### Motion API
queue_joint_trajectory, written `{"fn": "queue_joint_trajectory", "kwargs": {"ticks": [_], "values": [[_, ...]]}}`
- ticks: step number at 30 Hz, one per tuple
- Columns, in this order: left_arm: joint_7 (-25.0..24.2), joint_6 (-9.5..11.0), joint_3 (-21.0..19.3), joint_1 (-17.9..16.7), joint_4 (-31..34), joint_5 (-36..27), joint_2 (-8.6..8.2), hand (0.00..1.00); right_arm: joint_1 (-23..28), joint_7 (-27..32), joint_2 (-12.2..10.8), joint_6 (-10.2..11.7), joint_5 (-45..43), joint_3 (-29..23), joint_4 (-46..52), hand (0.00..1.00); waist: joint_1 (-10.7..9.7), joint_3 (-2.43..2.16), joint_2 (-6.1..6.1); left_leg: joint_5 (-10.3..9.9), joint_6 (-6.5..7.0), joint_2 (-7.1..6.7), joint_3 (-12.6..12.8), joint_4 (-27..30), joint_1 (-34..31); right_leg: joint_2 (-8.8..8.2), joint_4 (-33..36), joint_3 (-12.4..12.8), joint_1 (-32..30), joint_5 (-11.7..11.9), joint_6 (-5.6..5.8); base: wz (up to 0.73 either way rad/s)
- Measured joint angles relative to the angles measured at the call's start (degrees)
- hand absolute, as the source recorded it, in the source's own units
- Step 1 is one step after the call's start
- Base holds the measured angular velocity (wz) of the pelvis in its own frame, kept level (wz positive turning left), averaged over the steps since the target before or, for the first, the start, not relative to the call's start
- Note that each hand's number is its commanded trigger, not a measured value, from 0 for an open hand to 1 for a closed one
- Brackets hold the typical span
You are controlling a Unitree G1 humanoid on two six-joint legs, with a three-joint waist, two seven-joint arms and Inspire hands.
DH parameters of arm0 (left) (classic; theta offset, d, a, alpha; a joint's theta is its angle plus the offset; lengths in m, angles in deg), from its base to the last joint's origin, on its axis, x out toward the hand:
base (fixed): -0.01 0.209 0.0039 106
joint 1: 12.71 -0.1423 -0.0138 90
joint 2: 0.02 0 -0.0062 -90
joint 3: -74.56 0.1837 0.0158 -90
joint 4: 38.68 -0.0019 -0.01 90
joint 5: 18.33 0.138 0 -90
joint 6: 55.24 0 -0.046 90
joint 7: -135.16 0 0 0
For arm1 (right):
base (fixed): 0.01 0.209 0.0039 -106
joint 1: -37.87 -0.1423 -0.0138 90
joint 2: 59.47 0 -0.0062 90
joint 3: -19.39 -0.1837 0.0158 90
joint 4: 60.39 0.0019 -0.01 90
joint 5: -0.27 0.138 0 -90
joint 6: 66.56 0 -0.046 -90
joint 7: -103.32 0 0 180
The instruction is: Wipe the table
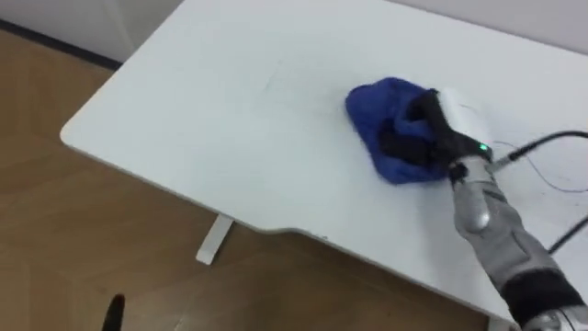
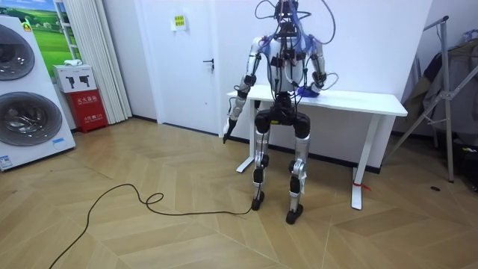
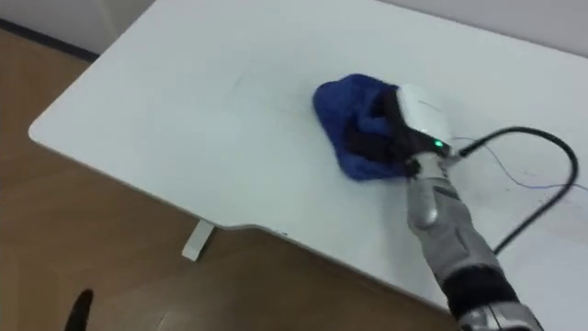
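A crumpled blue cloth (image 1: 375, 108) lies on the white table (image 1: 230, 119), right of its middle. My right hand (image 1: 424, 127) sits on top of the cloth's right part, its dark fingers curled into the fabric. My left hand (image 1: 112, 313) hangs down beside the table's left corner, over the wooden floor, with straight fingers. In the room view I stand upright at the table's (image 2: 366, 102) near edge, right hand (image 2: 311, 88) on the top, left hand (image 2: 226, 131) hanging low.
The table's near edge (image 1: 276, 230) curves in front of me, with a white leg foot (image 1: 214, 241) below it. Two washing machines (image 2: 22, 112) and a red box (image 2: 88, 110) stand at the room view's left, a metal rack (image 2: 448, 90) at its right.
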Motion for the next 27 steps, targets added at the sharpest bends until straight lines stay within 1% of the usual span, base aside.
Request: {"fn": "queue_joint_trajectory", "kwargs": {"ticks": [1,2,3,4,5,6,7,8,9,10,11,12,13,15,16,17,18,20,21,22,23,24,25,26,27], "values": [[0.03,0.02,-1.39,-0.13,-0.18,0.47,0.10,0.00,0.36,0.13,0.84,0.02,0.46,-1.45,-1.14,1.00,-0.31,-0.03,-0.05,0.00,0.00,-0.08,-0.24,-0.05,0.04,0.05,-0.78,-0.59,0.67,0.20,0.32,0.29],[0.26,0.08,-3.04,-0.10,-0.28,1.57,0.22,0.00,0.61,0.88,2.94,0.04,0.96,-4.43,-3.83,1.00,-0.55,-0.03,-0.06,-0.01,0.01,-0.31,-0.74,-0.14,0.05,0.09,-1.64,-0.95,1.36,0.41,0.63,0.26],[0.33,0.13,-3.43,0.23,-0.27,1.74,0.27,0.00,0.29,1.72,4.92,-0.25,0.90,-6.20,-6.57,1.00,-0.56,-0.01,-0.02,-0.02,0.03,-0.45,-0.80,-0.14,0.05,0.03,-1.95,-1.08,1.54,0.43,0.66,0.15],[0.33,0.16,-3.41,0.17,-0.27,1.63,0.27,0.00,-0.04,1.90,5.86,-0.47,0.89,-6.49,-7.66,1.00,-0.45,0.10,0.14,-0.02,0.04,-0.44,-0.76,-0.13,0.03,0.03,-1.95,-1.13,1.50,0.46,0.71,0.00],[0.29,0.32,-3.10,0.42,-0.31,1.27,0.25,0.00,-1.11,2.16,7.40,-0.68,0.88,-6.27,-9.48,1.00,-0.30,0.36,0.53,-0.03,0.05,-0.41,-0.76,-0.02,-0.23,0.06,-1.99,-1.40,1.38,0.46,0.72,-0.08],[0.18,0.62,-2.54,0.89,-0.35,1.10,0.22,0.00,-1.97,2.19,8.14,-1.51,0.80,-5.85,-9.82,1.00,-0.21,0.52,0.76,-0.02,0.06,-0.35,-0.79,0.08,-0.53,0.13,-1.99,-1.41,1.04,0.45,0.73,-0.09],[0.05,0.70,-2.18,1.21,-0.35,1.11,0.22,0.00,-2.41,2.20,8.32,-1.98,0.73,-5.51,-9.81,1.00,-0.14,0.55,0.88,-0.02,0.06,-0.28,-0.75,0.22,-0.80,0.17,-1.96,-1.42,0.74,0.44,0.74,-0.12],[-0.29,0.83,-1.23,1.87,-0.35,1.08,0.18,0.00,-3.86,2.19,8.41,-2.72,0.71,-4.45,-9.84,1.00,-0.10,0.68,1.17,0.02,0.03,-0.14,-0.69,0.37,-1.34,0.25,-1.88,-1.44,0.18,0.43,0.75,-0.13],[-0.69,0.82,0.31,2.52,-0.40,1.10,0.13,0.00,-5.85,2.07,8.39,-4.12,0.34,-2.97,-9.83,1.00,-0.10,0.91,1.59,0.27,-0.06,-0.01,-0.57,0.51,-1.85,0.34,-1.70,-1.42,-0.38,0.44,0.74,-0.11],[-0.96,0.81,1.07,2.92,-0.50,1.10,0.05,0.00,-6.66,2.01,8.38,-4.87,0.00,-1.76,-9.81,1.00,0.01,0.89,1.74,0.49,-0.11,0.03,-0.53,0.41,-2.08,0.34,-1.59,-1.43,-0.53,0.48,0.68,-0.13],[-1.80,0.74,2.00,4.04,-1.01,1.06,-0.07,0.00,-8.46,1.72,8.35,-6.72,-0.37,0.50,-9.73,1.00,0.57,0.91,1.85,1.08,-0.22,0.23,-0.10,-0.12,-2.33,0.36,-0.87,-0.86,-1.46,0.60,0.48,-0.27],[-2.16,0.64,2.59,5.15,-1.54,1.00,-0.34,0.00,-10.52,1.41,8.39,-8.14,-1.52,3.04,-9.75,1.00,1.70,1.01,1.95,1.25,-0.34,0.69,0.83,-0.20,-2.49,0.67,-0.68,0.07,-2.26,0.87,0.04,-0.32],[-2.20,0.63,2.97,5.55,-1.65,0.89,-0.45,0.00,-11.54,1.15,8.40,-8.52,-1.66,4.36,-9.75,1.00,2.04,1.09,1.93,1.28,-0.38,0.90,1.15,-0.20,-2.69,0.82,-0.54,0.38,-2.60,0.98,-0.13,-0.36],[-3.12,0.56,4.73,8.25,-2.70,0.26,-0.56,0.00,-16.14,0.19,8.13,-9.59,-1.81,9.81,-9.72,1.00,3.58,1.37,1.46,1.85,-0.79,1.52,1.68,-0.20,-4.47,1.30,0.41,1.13,-5.14,1.33,-0.69,-0.19],[-3.27,0.52,5.47,8.85,-2.76,0.09,-0.54,0.00,-17.35,0.03,7.98,-9.76,-1.82,10.98,-9.73,1.00,3.89,1.51,1.31,2.18,-0.88,1.59,1.67,-0.19,-4.80,1.36,0.46,1.16,-5.65,1.43,-0.86,0.00],[-3.97,0.49,6.37,10.08,-2.82,-0.17,-0.55,0.00,-19.10,-0.33,7.91,-9.63,-1.90,12.94,-9.74,1.00,4.69,1.74,0.98,2.74,-1.02,1.66,1.53,-0.35,-5.45,1.51,0.43,1.17,-6.45,1.58,-1.09,0.05],[-4.52,0.50,6.75,10.85,-2.81,-0.27,-0.56,0.00,-19.82,-0.52,7.82,-9.57,-1.86,13.93,-9.76,1.00,5.37,1.94,0.65,2.97,-1.13,1.74,1.38,-0.52,-5.74,1.66,0.27,1.18,-7.00,1.64,-1.19,0.05],[-4.94,0.50,6.75,10.96,-3.16,-0.25,-0.53,0.00,-19.82,-0.57,7.77,-9.53,-1.65,13.92,-9.82,1.00,6.82,2.07,0.28,3.01,-1.15,1.78,1.19,-0.77,-6.07,1.71,0.09,1.02,-7.23,1.64,-1.19,0.08],[-5.09,0.43,6.74,10.25,-3.18,-0.21,-0.42,0.00,-19.82,-0.50,7.83,-9.48,-1.47,13.86,-10.18,1.00,7.19,2.07,0.12,3.02,-1.15,1.70,0.87,-0.80,-6.54,1.71,-0.26,0.70,-7.44,1.65,-1.18,0.13],[-5.11,0.38,6.75,9.70,-3.17,-0.27,-0.32,0.00,-19.75,-0.04,7.83,-9.34,-0.91,13.69,-10.38,1.00,7.10,2.05,0.06,3.02,-1.14,1.64,0.62,-0.82,-6.70,1.70,-0.44,0.36,-7.39,1.67,-1.16,0.17],[-5.09,0.13,6.77,8.18,-3.12,-0.99,-0.10,0.00,-19.69,0.48,7.93,-8.96,0.48,13.61,-10.96,1.00,6.49,1.97,-0.09,3.02,-1.13,1.57,0.36,-0.93,-6.74,1.60,-0.67,-0.21,-7.16,1.67,-1.14,0.21],[-4.99,-0.22,6.78,6.80,-3.10,-1.25,-0.02,0.00,-19.46,1.04,7.95,-8.11,1.20,13.41,-12.01,1.00,5.69,1.93,-0.16,3.01,-1.12,1.47,-0.01,-1.01,-6.58,1.59,-1.05,-0.71,-6.57,1.69,-1.11,0.23],[-4.98,-0.45,6.79,6.54,-3.10,-1.24,-0.03,0.00,-18.95,1.50,7.96,-7.67,1.69,13.09,-12.15,1.00,5.20,1.93,-0.15,3.00,-1.11,1.38,-0.34,-1.00,-6.47,1.55,-1.22,-1.26,-6.07,1.71,-1.07,0.39],[-4.97,-0.51,6.65,5.50,-3.13,-1.18,-0.03,0.00,-17.23,2.23,7.94,-6.74,2.83,11.57,-12.27,1.00,4.07,1.93,-0.16,3.01,-1.11,1.10,-1.45,-0.94,-6.27,1.55,-2.00,-2.60,-4.96,1.72,-1.05,0.50],[-4.96,-0.48,6.53,5.27,-3.12,-1.11,-0.03,0.00,-14.80,2.82,7.88,-5.56,3.34,8.85,-12.70,1.00,3.37,1.86,-0.26,3.01,-1.11,1.02,-1.81,-0.84,-6.07,1.55,-2.07,-3.20,-4.27,1.71,-1.03,0.54]]}}
